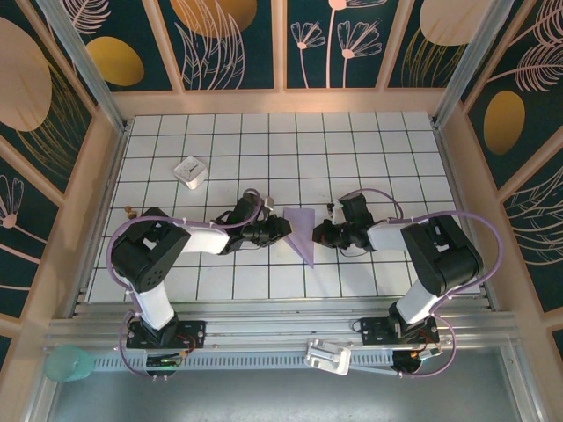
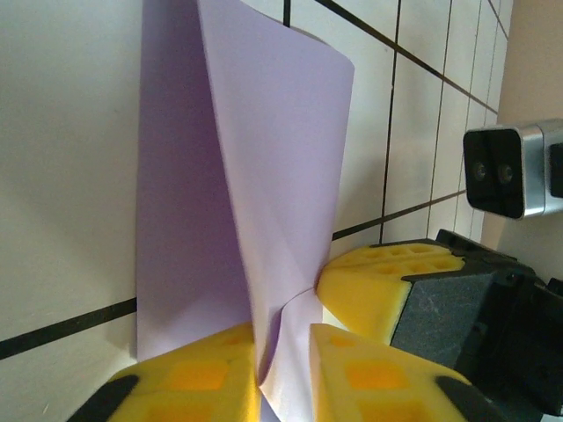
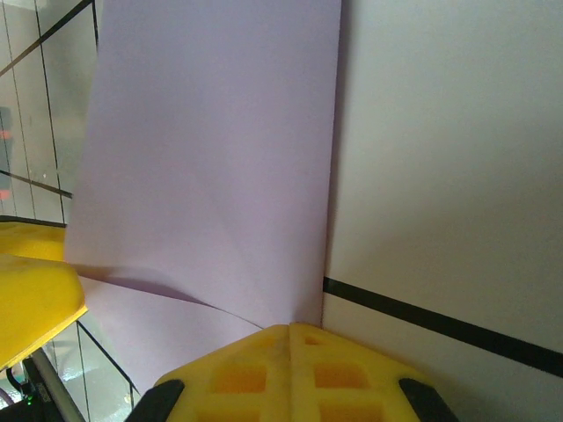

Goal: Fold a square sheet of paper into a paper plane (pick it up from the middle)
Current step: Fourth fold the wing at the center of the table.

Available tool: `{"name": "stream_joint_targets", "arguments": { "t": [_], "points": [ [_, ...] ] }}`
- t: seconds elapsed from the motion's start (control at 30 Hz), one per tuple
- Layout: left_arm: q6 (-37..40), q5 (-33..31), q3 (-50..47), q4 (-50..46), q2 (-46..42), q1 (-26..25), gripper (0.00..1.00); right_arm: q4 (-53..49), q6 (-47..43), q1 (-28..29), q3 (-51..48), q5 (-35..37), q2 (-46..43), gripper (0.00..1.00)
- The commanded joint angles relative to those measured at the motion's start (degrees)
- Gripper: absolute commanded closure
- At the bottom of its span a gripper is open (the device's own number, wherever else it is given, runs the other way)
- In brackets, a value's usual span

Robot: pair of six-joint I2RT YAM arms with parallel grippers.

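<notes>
The sheet of paper [image 1: 301, 230] is plain lavender-purple, unpatterned. The worktop [image 1: 352, 149] under it is white with a grid of thin dark lines. The left gripper [image 2: 283, 374] and right gripper [image 3: 290, 343] carry bright yellow pads with a pattern of square dimples, on black bodies. The arms are black and white, with lilac cables. At the far left, a white block [image 1: 190, 171] bears a dark mark. The walls [image 1: 229, 40] are dark teal with peach and gold plant motifs.
</notes>
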Motion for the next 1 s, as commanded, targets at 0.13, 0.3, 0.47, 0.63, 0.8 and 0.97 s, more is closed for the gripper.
{"name": "stream_joint_targets", "arguments": {
  "t": [0.13,0.3,0.47,0.63,0.8,0.97],
  "points": [
    [3.2,-1.6,1.3,-3.3,1.0,0.3,0.99,-4.0,-3.6,0.0,1.0,2.8,2.4,0.95],
    [0.2,-4.5,-0.7,-4.7,-2.2,0.4,1.0,-6.9,-7.4,-0.2,2.9,3.1,-3.2,0.82],
    [-7.7,-5.4,-4.2,-3.4,-6.1,0.3,1.0,-9.6,-10.1,2.3,3.0,7.8,-11.3,0.68],
    [-12.9,-7.4,-5.0,-4.4,-8.8,0.2,1.0,-12.5,-12.1,11.8,3.8,19.9,-16.2,0.59],
    [-16.6,-7.5,-4.2,-6.7,-10.0,0.2,1.0,-12.6,-10.9,19.8,4.5,29.3,-14.9,0.59],
    [-18.5,-7.3,-3.6,-8.9,-10.5,0.2,1.0,-12.2,-9.4,25.4,5.2,35.5,-11.8,0.6]
  ]
}}
